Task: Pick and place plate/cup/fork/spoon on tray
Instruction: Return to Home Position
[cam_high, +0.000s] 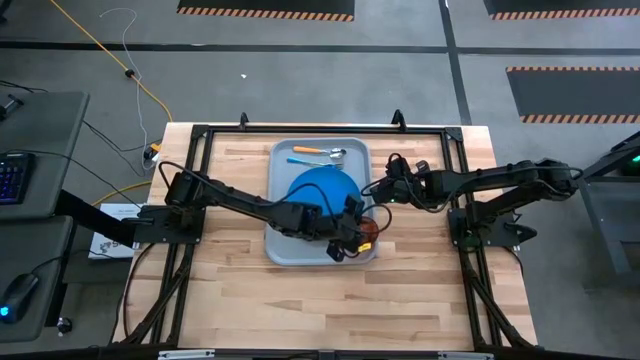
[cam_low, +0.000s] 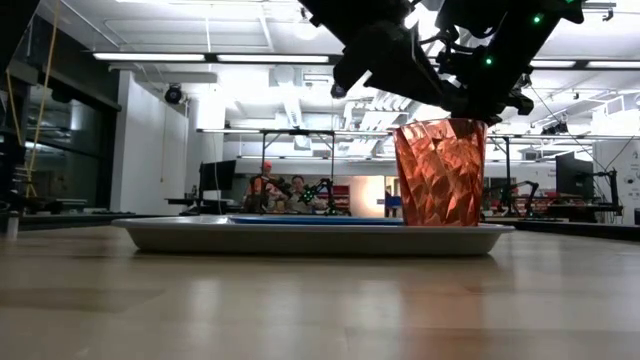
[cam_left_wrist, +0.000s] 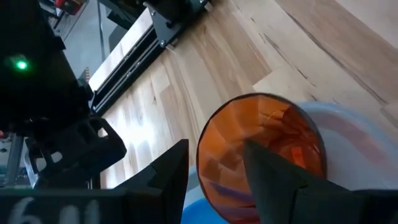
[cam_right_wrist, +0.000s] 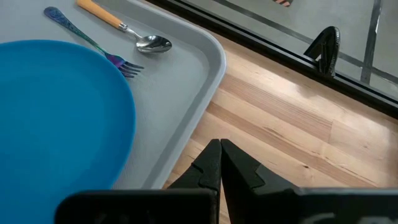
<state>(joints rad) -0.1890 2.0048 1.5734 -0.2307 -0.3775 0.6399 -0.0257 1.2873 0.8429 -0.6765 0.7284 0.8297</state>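
Translucent red-orange plastic cup (cam_low: 440, 172) stood upright in a corner of the pale grey-blue rectangular tray (cam_low: 300, 238), just beside the round blue plastic plate (cam_high: 322, 185). Left gripper (cam_left_wrist: 216, 144) hung released over its rim. Right gripper (cam_right_wrist: 220, 146), clenched on nothing, hovered over the table beside the tray.

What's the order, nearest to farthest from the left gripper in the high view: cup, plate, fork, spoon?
1. Cup, right beside the left gripper, at the tray's lower right corner in the picture.
2. Plate, mid-tray.
3. Fork and spoon, along the tray's upper edge: too close to call.
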